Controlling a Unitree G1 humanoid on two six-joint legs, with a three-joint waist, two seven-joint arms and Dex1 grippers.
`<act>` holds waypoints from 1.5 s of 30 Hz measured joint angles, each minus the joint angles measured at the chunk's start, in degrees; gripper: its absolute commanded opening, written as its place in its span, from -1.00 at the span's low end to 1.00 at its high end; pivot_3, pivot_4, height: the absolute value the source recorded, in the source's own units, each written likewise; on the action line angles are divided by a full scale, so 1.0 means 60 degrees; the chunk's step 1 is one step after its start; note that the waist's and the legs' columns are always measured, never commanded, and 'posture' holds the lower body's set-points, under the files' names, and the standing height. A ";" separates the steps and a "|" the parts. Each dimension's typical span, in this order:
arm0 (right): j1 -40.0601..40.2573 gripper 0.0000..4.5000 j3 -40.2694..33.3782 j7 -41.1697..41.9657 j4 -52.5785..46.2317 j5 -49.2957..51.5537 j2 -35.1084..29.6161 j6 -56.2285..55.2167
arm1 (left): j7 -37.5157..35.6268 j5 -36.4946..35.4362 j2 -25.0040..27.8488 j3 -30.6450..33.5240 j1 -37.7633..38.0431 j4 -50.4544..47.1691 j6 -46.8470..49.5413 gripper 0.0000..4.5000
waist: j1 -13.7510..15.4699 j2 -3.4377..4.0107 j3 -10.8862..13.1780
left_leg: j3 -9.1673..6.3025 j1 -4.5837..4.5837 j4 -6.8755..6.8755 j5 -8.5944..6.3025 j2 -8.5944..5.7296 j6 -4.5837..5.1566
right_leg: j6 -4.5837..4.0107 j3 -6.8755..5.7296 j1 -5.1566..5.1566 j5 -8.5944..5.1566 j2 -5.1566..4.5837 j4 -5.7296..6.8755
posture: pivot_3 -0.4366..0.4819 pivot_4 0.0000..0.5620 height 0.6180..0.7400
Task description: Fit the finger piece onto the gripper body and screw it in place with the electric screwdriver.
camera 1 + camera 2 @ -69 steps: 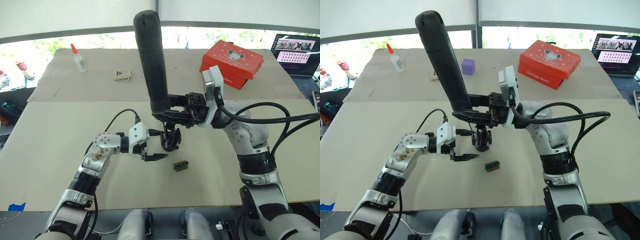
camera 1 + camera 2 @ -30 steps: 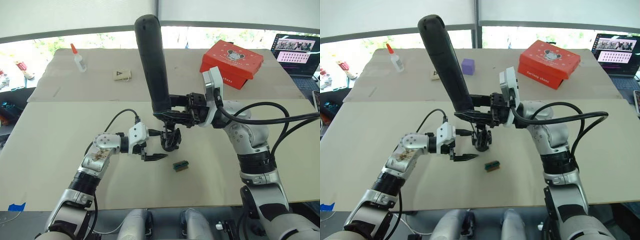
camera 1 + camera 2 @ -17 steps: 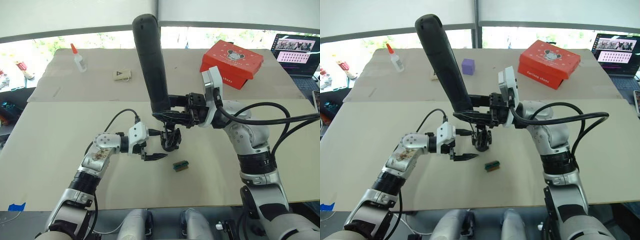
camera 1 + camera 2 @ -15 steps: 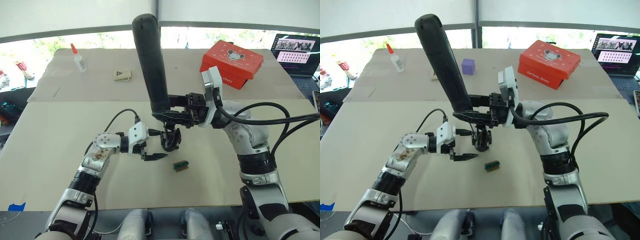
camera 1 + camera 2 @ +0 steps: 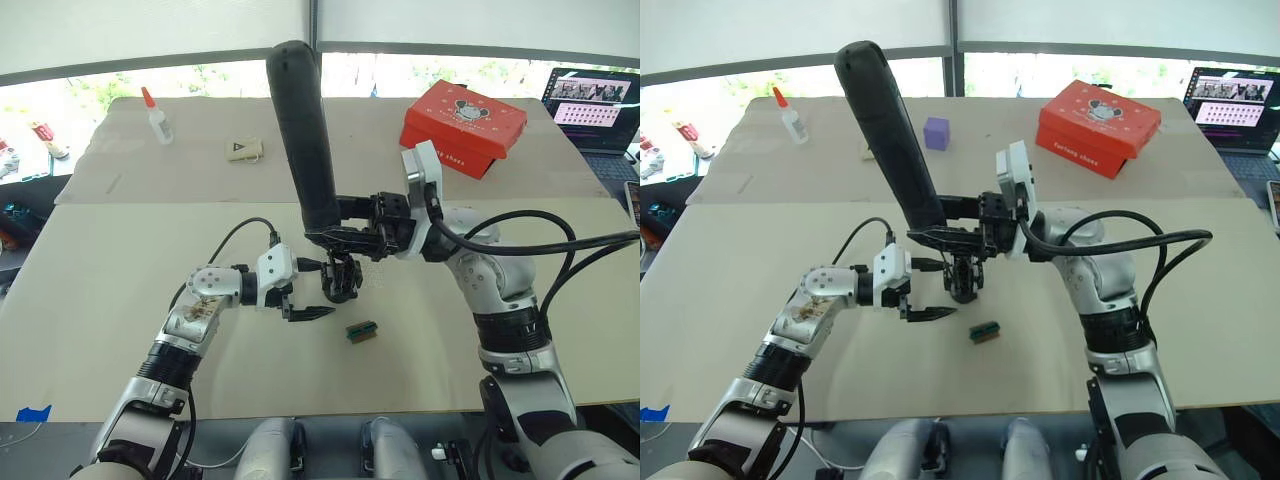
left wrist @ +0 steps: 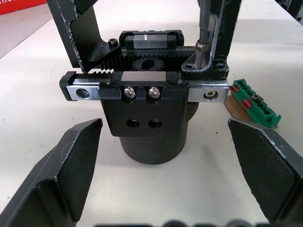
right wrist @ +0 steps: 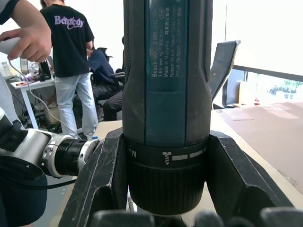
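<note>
The right tool [image 5: 340, 228] pinches the electric screwdriver [image 5: 303, 130], its bit on the gripper body [image 5: 341, 280] standing mid-desk [image 5: 120, 290]. The left tool [image 5: 305, 290] is spread wide beside the body.

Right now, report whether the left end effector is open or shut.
Open. In the left wrist view its two black fingers stand wide apart on either side of the gripper body, touching nothing.

electric screwdriver [image 5: 305, 130]: black, upright, bit down on gripper body [image 6: 147, 113] | gripper body: standing on table
</note>
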 measured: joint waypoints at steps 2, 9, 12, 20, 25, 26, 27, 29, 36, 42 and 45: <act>0.0026 -0.16 0.0004 0.0064 0.0007 -0.0021 -0.0001 -0.0120 | 0.0004 0.0000 0.0000 0.0000 0.0000 0.0000 0.0000 1.00 | 0.0000 0.0000 0.0000 | 0.0000 0.0000 0.0000 0.0000 0.0000 0.0000 | 0.0000 0.0000 0.0000 0.0000 0.0000 0.0000 | -0.05 -0.47 1.00; 0.0038 -0.16 0.0033 0.0297 0.0092 -0.0132 -0.0005 -0.0457 | 0.0014 0.0000 0.0001 0.0000 -0.0001 0.0000 0.0000 1.00 | 0.0002 0.0000 0.0000 | 0.0000 0.0000 0.0001 0.0000 0.0000 0.0000 | 0.0000 0.0000 0.0001 0.0000 0.0000 0.0000 | -0.05 -0.47 1.00; 0.0014 -0.16 0.0023 0.0323 0.0173 -0.0124 -0.0005 -0.0486 | 0.0014 0.0000 0.0001 0.0000 -0.0001 0.0000 0.0000 1.00 | 0.0003 0.0000 0.0000 | -0.0001 0.0001 0.0001 0.0000 0.0000 0.0000 | 0.0000 0.0000 0.0002 0.0000 0.0000 0.0000 | -0.05 -0.47 1.00; -0.0172 -0.16 0.0020 0.0369 0.0441 -0.0148 -0.0045 -0.0496 | 0.0016 0.0001 0.0000 0.0000 -0.0001 0.0001 -0.0015 1.00 | 0.0004 0.0000 0.0000 | -0.0001 0.0001 0.0001 0.0000 0.0000 0.0000 | 0.0000 0.0000 0.0002 0.0000 0.0000 0.0000 | -0.05 -0.47 1.00; -0.0172 -0.16 0.0022 0.0371 0.0460 -0.0152 -0.0083 -0.0496 | 0.0026 0.0003 -0.0004 0.0000 -0.0001 0.0001 -0.0020 1.00 | 0.0000 0.0000 0.0000 | -0.0001 0.0001 0.0001 0.0000 0.0001 0.0000 | 0.0000 0.0000 0.0002 0.0000 0.0000 0.0000 | -0.05 -0.47 1.00; -0.0172 -0.16 0.0022 0.0371 0.0460 -0.0152 -0.0085 -0.0495 | 0.0031 0.0004 -0.0004 0.0000 -0.0001 0.0001 -0.0021 1.00 | 0.0001 0.0000 0.0000 | -0.0001 0.0001 0.0001 0.0000 0.0000 0.0000 | 0.0000 -0.0001 0.0002 0.0000 0.0000 0.0000 | -0.05 -0.47 1.00; -0.0172 -0.16 0.0022 0.0371 0.0460 -0.0152 -0.0089 -0.0494 | 0.0037 0.0007 -0.0004 0.0000 -0.0001 0.0001 -0.0021 1.00 | 0.0002 0.0000 0.0000 | -0.0001 0.0001 0.0001 0.0000 0.0000 0.0000 | 0.0000 0.0000 0.0002 0.0000 0.0000 0.0000 | -0.05 -0.47 1.00; -0.0172 -0.16 0.0024 0.0370 0.0459 -0.0150 -0.0098 -0.0482 | 0.0041 0.0012 -0.0004 0.0000 -0.0001 0.0001 -0.0022 1.00 | 0.0004 0.0000 0.0000 | -0.0001 0.0001 0.0001 0.0000 0.0000 0.0000 | 0.0000 0.0000 0.0002 0.0000 0.0000 0.0000 | -0.05 -0.47 1.00; -0.0151 -0.16 0.0054 0.0272 0.0282 -0.0146 -0.0110 -0.0417 | 0.0088 0.0038 -0.0100 0.0000 -0.0201 0.0176 -0.0024 1.00 | 0.0009 0.0000 0.0000 | -0.0001 0.0001 0.0002 0.0000 0.0000 0.0000 | 0.0000 0.0000 0.0002 0.0000 0.0000 0.0000 | -0.05 -0.47 1.00; 0.0071 -0.16 0.0079 0.0162 0.0185 -0.0144 -0.0091 -0.0417 | 0.0187 0.0180 -0.0267 -0.0005 -0.0278 0.0610 -0.0080 1.00 | -0.0001 0.0000 0.0000 | 0.0000 0.0001 0.0001 0.0000 0.0000 0.0000 | 0.0000 -0.0002 0.0002 0.0000 0.0001 0.0000 | -0.05 -0.47 1.00; 0.0102 -0.16 0.0081 0.0156 0.0158 -0.0144 -0.0091 -0.0417 | 0.0237 0.0315 -0.0365 -0.0020 -0.0372 0.0906 -0.0158 1.00 | 0.0013 0.0000 0.0000 | 0.0000 0.0001 0.0002 0.0000 -0.0001 0.0000 | 0.0000 -0.0001 0.0002 0.0000 0.0000 0.0000 | -0.05 -0.47 1.00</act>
